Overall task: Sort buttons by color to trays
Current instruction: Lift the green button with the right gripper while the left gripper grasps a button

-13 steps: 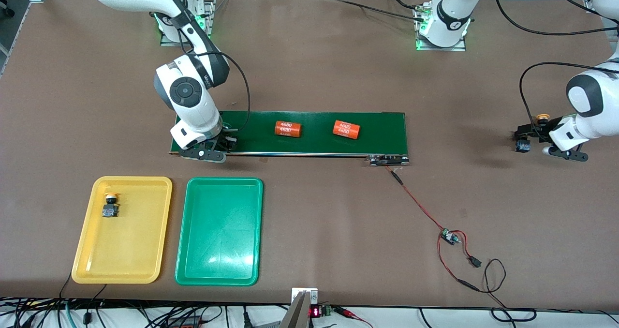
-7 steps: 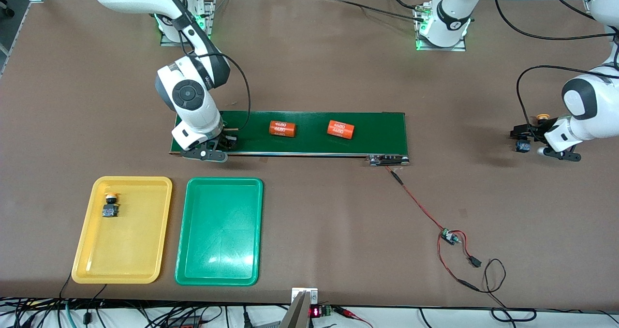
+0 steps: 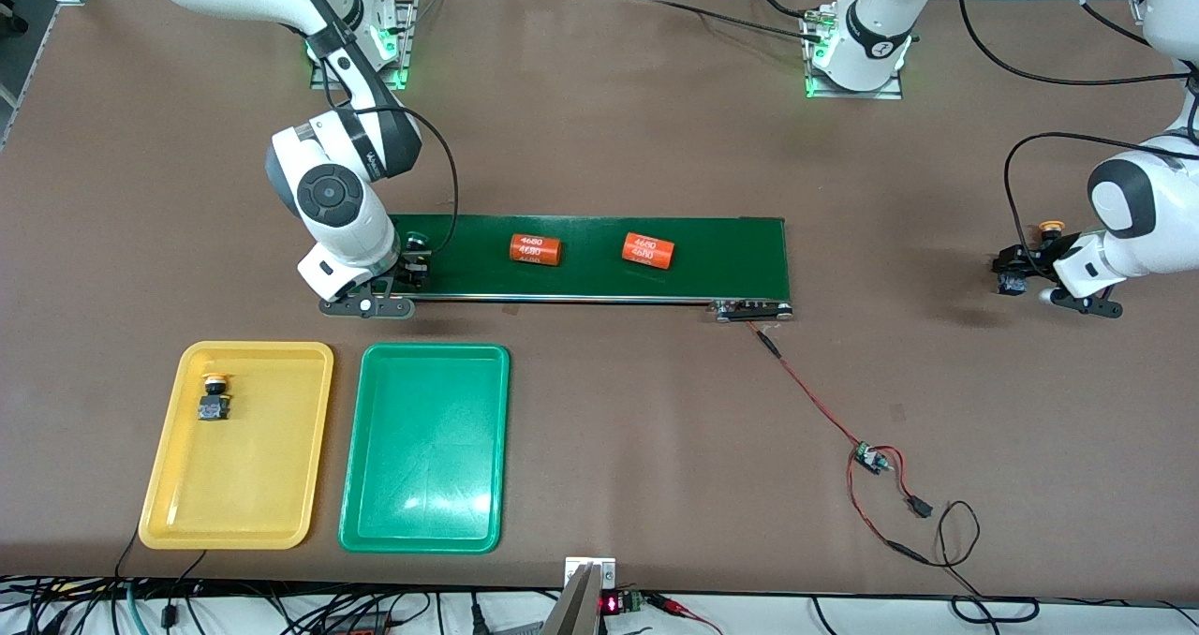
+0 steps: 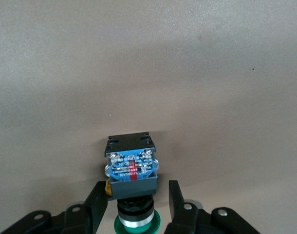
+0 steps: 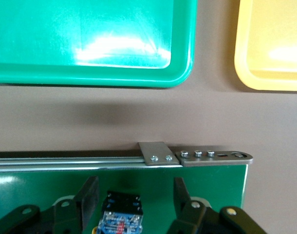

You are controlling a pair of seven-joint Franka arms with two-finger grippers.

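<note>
Stretching between the arms, the conveyor belt [image 3: 599, 258] has the right gripper [image 5: 134, 204] over its end, jaws wide around a free-standing button [image 5: 120, 214]; the left gripper [image 4: 134, 207] is closing on a green-capped button [image 4: 131, 170] above bare table.

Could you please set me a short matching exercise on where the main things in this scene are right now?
Things:
1. orange cylinders
2. right gripper
3. left gripper
4. green tray

Places:
A. beside the yellow tray
B. over the table at the left arm's end, at a green-capped button
C. lying on the belt
D. over the belt's end, jaws open either side of a button

Pairs: 1-C, 2-D, 3-B, 4-A
</note>
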